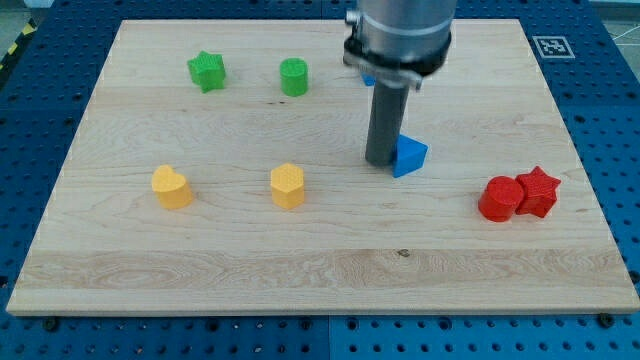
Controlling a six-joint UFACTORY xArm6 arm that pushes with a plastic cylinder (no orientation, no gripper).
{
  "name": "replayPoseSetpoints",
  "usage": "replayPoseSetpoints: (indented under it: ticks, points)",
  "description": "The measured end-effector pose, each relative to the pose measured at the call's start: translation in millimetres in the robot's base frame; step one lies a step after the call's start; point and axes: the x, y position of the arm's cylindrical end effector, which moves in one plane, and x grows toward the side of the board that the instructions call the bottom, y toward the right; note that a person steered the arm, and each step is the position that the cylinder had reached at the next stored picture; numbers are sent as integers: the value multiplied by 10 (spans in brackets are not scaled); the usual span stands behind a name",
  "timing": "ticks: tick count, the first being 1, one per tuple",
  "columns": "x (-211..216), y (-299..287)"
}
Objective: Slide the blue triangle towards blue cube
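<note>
Nearest the camera: the bare front strip of the wooden board (320, 275), along the view's bottom edge. The first objects up from it are two yellow blocks, side by side but apart: a yellow heart-like block (171, 187) toward the left edge and a yellow hexagonal block (287, 185) nearer the middle.

Toward the right edge, a red cylinder (498, 198) and a red star (538, 191) sit touching each other, the star on the right.

Blue triangle (409, 156): right of board centre, roughly midway between the top and bottom edges. It appears to point toward the view's right edge, with its broad side facing left. I can't make out a distinct long axis; part of it is hidden by the rod.

My tip (381, 162) is down at the board, touching or just beside the triangle's left side. No jaws on this rig, just the bare rod; nothing is held.

Blue cube (368, 76): only a sliver shows, behind the arm's housing, near the top edge and above the triangle. Its shape cannot be confirmed from what shows.

Near the top edge on the left half: a green star (207, 71) and a green cylinder (294, 77), apart from each other.

A marker tag (548, 46) sits just off the board's top right corner.
</note>
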Motion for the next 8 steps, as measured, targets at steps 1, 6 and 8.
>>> replayPoseSetpoints:
  ticks: [1,6,8]
  points:
    - [45,0]
    - [587,746]
    - [301,414]
